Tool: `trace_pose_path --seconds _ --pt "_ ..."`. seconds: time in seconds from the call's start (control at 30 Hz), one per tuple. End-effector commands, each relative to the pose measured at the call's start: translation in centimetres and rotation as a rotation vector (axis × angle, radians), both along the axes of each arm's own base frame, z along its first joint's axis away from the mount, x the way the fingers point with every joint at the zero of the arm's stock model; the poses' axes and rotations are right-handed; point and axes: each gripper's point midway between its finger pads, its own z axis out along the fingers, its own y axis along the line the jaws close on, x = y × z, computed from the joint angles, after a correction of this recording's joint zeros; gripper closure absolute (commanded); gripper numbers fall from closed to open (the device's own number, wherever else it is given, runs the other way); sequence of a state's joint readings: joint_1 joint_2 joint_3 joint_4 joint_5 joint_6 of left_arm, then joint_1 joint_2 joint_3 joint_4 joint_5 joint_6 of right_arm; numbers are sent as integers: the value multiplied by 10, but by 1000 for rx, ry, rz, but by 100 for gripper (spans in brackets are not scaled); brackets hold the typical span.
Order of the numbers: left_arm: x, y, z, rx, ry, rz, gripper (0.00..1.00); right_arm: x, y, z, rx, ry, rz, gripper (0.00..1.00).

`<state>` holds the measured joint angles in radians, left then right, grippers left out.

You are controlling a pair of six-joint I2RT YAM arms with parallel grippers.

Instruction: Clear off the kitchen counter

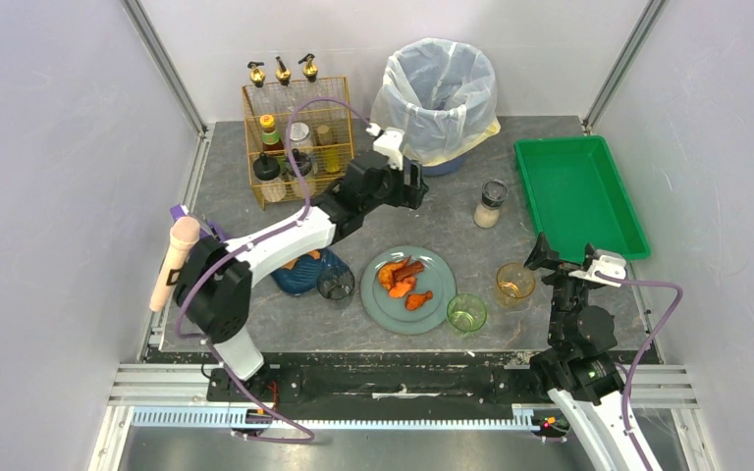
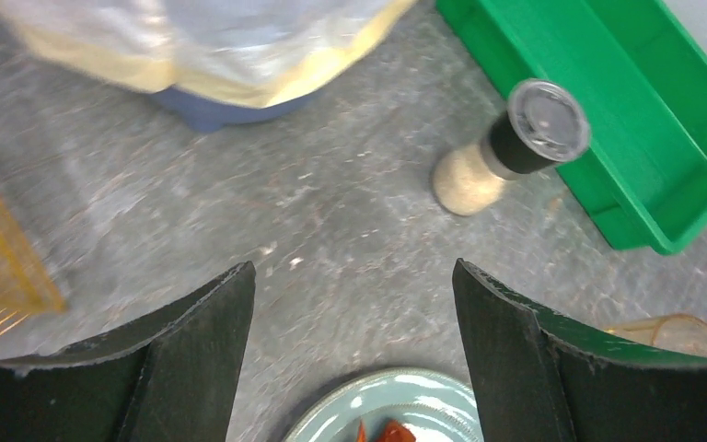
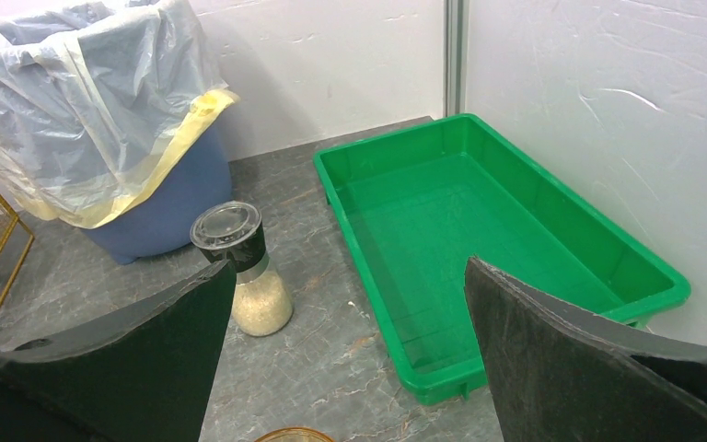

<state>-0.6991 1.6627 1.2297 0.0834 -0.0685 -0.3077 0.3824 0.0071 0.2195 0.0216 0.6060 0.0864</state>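
The kitchen counter (image 1: pixel 452 196) is a dark grey veined slab. On it stand a teal plate (image 1: pixel 393 312) with orange food scraps (image 1: pixel 404 281), a green glass (image 1: pixel 466 312), an amber glass (image 1: pixel 515 283), a dark glass (image 1: pixel 335 287), a blue bowl (image 1: pixel 299 275) and a seasoning shaker (image 1: pixel 491 204). My left gripper (image 1: pixel 407 182) is open and empty above bare counter (image 2: pixel 350 203), between the bin and the plate (image 2: pixel 377 391). My right gripper (image 1: pixel 553 257) is open and empty high up to the right of the amber glass (image 3: pixel 290 435), beside the tray.
A bag-lined bin (image 1: pixel 439 93) stands at the back. A gold wire rack (image 1: pixel 297 137) with bottles is back left. A green tray (image 1: pixel 574 196) lies at the right. A pink handle-shaped object (image 1: pixel 175 260) rests at the left edge.
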Motion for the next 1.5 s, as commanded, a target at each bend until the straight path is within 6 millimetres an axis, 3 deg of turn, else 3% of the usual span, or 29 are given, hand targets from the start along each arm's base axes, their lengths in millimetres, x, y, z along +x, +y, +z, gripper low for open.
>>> trace_pose_path --seconds 0.0,0.3,0.7,0.87,1.17,1.33,1.47 --pt "-4 -58 31 -16 -139 -190 16 -28 -11 46 92 -196 4 2" --pt "-9 -135 15 4 -232 -393 16 -28 -10 45 90 -193 7 2" --pt "9 -188 -26 -11 -253 -486 16 -28 -10 44 92 -191 7 2" --pt "21 -199 -41 10 -275 -468 16 -27 -10 43 90 -189 7 2" --pt "34 -217 -48 -17 -316 -454 18 -27 -10 42 85 -187 4 2" --pt "37 -223 -46 -54 -326 -443 28 -27 -10 42 84 -187 2 2" --pt "34 -221 -40 -69 -344 -442 46 -27 -10 42 82 -187 1 2"
